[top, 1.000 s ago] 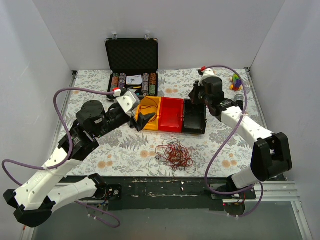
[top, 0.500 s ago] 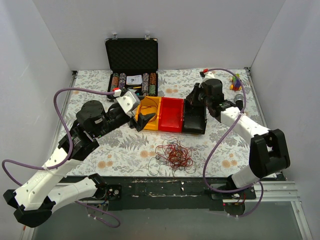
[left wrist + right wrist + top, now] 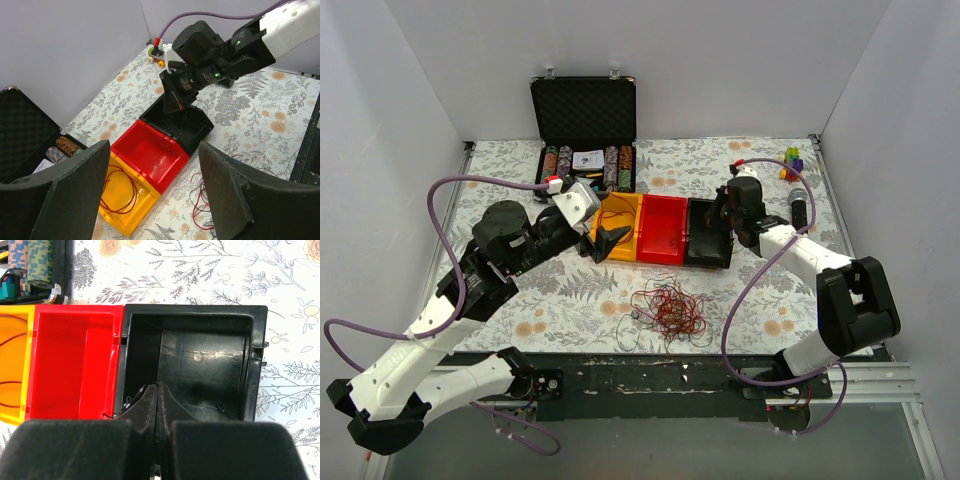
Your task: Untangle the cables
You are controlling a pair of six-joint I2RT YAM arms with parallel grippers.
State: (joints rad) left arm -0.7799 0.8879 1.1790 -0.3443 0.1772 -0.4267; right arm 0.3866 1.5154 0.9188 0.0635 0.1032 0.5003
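My right gripper [image 3: 158, 392] has shifted right above the black bin [image 3: 195, 310], jaws together, I think to deliver a thin dark wire [image 3: 131, 401]. The left gripper [image 3: 608, 240] waits with jaws apart over the orange bin [image 3: 625, 205]; the cables [image 3: 667, 310] lie nearer.

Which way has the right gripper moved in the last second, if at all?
Yes. The right gripper came toward the near edge, from the black bin's far rim to over its inside.

A yellow plastic bin [image 3: 620, 225] touches the left side of the red plastic bin [image 3: 663, 228], and a black plastic bin [image 3: 708, 235] touches its right. An open black hard case [image 3: 583, 120] lies behind it, and the loose nest of thin red-brown cables [image 3: 667, 308] lies in front.
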